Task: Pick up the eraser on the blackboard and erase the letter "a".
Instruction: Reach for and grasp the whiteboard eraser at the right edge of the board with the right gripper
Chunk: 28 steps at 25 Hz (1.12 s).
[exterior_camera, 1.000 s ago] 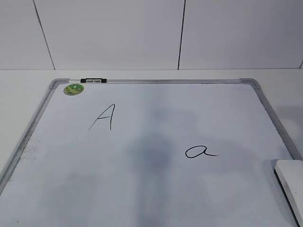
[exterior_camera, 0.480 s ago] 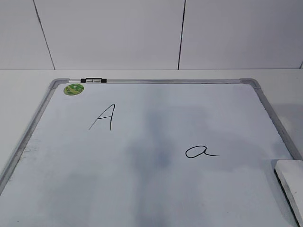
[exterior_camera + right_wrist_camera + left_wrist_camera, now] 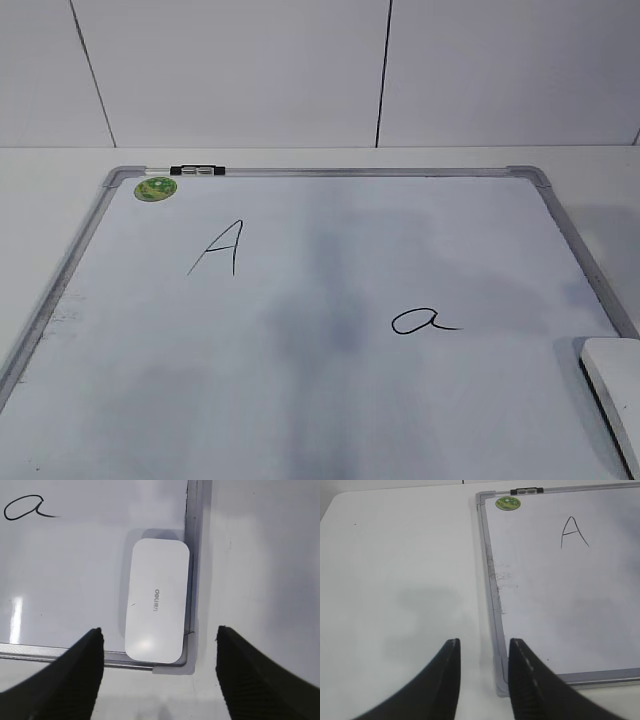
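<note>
The white eraser point(image 3: 156, 600) lies flat in the near right corner of the blackboard point(image 3: 75, 580), against its grey frame; its edge shows at the lower right of the exterior view point(image 3: 614, 385). The small cursive letter "a" point(image 3: 424, 321) is on the board right of centre, and shows at the top left of the right wrist view point(image 3: 27, 508). My right gripper point(image 3: 159, 640) is wide open above the eraser's near end, with nothing in it. My left gripper point(image 3: 484, 647) is open and empty over the table by the board's near left corner point(image 3: 500, 682).
A capital "A" point(image 3: 220, 248) is on the board's left half. A green round sticker point(image 3: 155, 188) and a black clip point(image 3: 198, 171) sit at the far left corner of the frame. White table surrounds the board; a white wall stands behind.
The soft shadows on the board shift slightly. The eraser and both letters stay where they were.
</note>
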Motion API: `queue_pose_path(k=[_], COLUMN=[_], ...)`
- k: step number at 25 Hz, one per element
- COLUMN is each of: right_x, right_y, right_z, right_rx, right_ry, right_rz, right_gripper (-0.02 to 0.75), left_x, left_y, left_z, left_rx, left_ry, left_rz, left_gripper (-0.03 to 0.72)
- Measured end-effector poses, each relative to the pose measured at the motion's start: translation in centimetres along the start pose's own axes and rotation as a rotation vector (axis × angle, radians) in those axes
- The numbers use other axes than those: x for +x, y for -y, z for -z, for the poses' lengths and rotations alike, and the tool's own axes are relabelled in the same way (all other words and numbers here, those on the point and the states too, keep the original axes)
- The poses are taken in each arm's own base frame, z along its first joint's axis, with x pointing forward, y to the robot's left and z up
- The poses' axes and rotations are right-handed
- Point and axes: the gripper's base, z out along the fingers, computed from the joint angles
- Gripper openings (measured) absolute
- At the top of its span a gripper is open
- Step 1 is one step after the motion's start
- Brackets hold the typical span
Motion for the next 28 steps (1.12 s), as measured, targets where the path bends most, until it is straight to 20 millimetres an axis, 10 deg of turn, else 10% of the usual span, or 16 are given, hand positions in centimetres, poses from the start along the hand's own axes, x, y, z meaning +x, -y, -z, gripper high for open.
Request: queue_pose_path(k=[28], right_x=[-0.4], right_y=[-0.4], right_z=[-1.4], right_rx=[-0.056], right_ry=[-0.097], right_rz=[-0.030], right_gripper=[0.558], left_x=[-0.1], left_y=[0.3], left_z=[0.0], left_rx=[0.037], left_ry=[0.007], left_rz=[0.018], left_gripper=[0.245])
